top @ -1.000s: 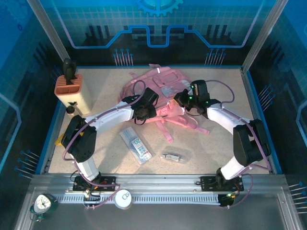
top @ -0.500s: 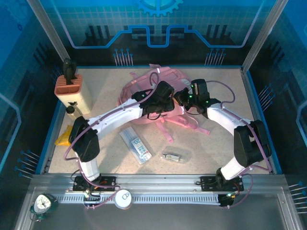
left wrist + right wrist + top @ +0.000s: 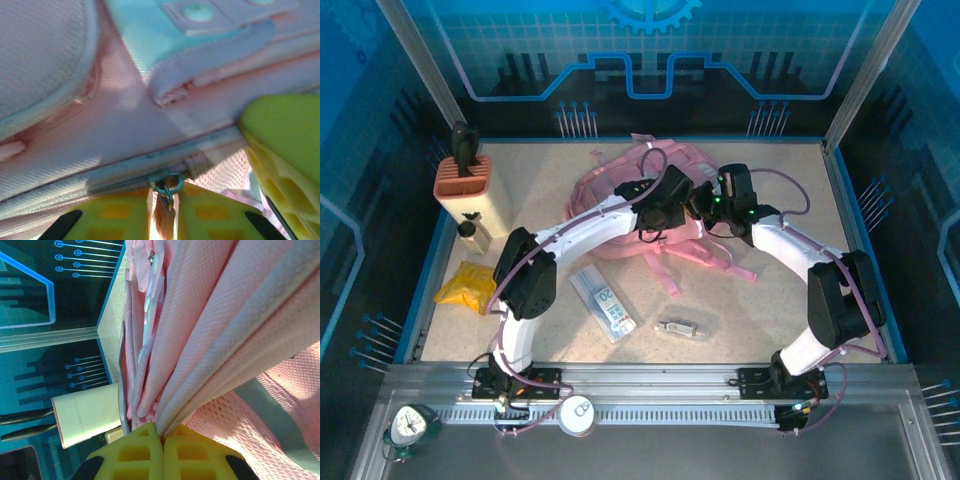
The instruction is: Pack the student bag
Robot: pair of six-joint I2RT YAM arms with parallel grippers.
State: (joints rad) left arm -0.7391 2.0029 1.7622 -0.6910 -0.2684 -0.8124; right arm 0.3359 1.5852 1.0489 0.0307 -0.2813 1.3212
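Bag (image 3: 612, 172) sits at the counter's (image 3: 770, 300) 12 o'clock end. Right tool (image 3: 162, 450) is clamped on its fabric. Left tool (image 3: 163, 221) flanks the zip pull (image 3: 165, 199) at 12 o'clock; grip can't be told. The zip runs 8-to-2.

Student bag (image 3: 125, 120) of matt pink woven cloth, coarse open mesh panel (image 3: 235, 430), small shiny metal zip pull (image 3: 168, 186), yellow fingers (image 3: 112, 215) of smooth moulded plastic, bench (image 3: 770, 310) speckled, matt and grainy.
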